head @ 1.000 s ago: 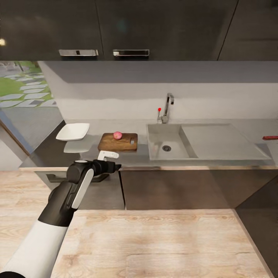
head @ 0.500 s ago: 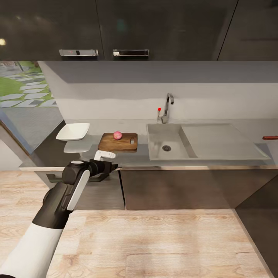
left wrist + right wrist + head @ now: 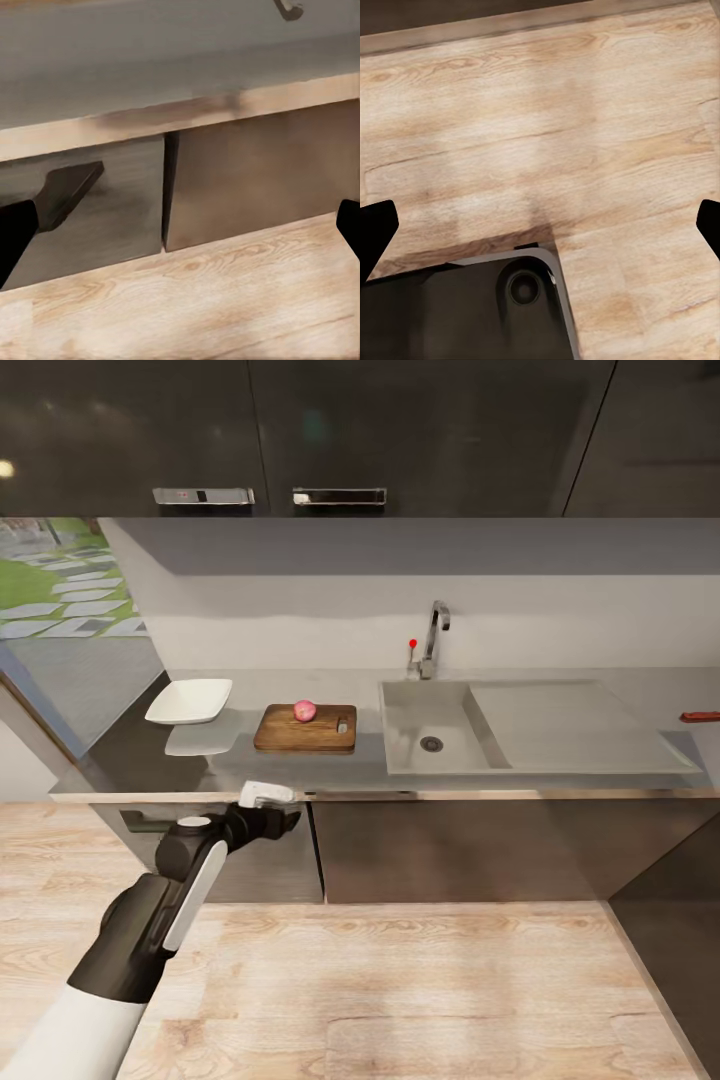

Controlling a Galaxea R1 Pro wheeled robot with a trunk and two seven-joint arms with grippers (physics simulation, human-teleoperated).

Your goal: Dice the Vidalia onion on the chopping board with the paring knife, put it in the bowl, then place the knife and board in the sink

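Vidalia onion resting on the chopping board, left of the sink.
The board's long axis runs along the worktop; left hand and right hand fingers apart, empty.

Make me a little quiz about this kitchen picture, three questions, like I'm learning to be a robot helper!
1. True or false: the onion lies in the sink.
2. Which thing sits nearest the window end of the countertop? A) bowl B) board C) tap
3. Fill in: the red-handled knife lies at the far ____ of the countertop, past the drainboard.

Key
1. False. It sits on the board.
2. A, the bowl.
3. Right. The left hand is low in front of the cabinets, nowhere near it.
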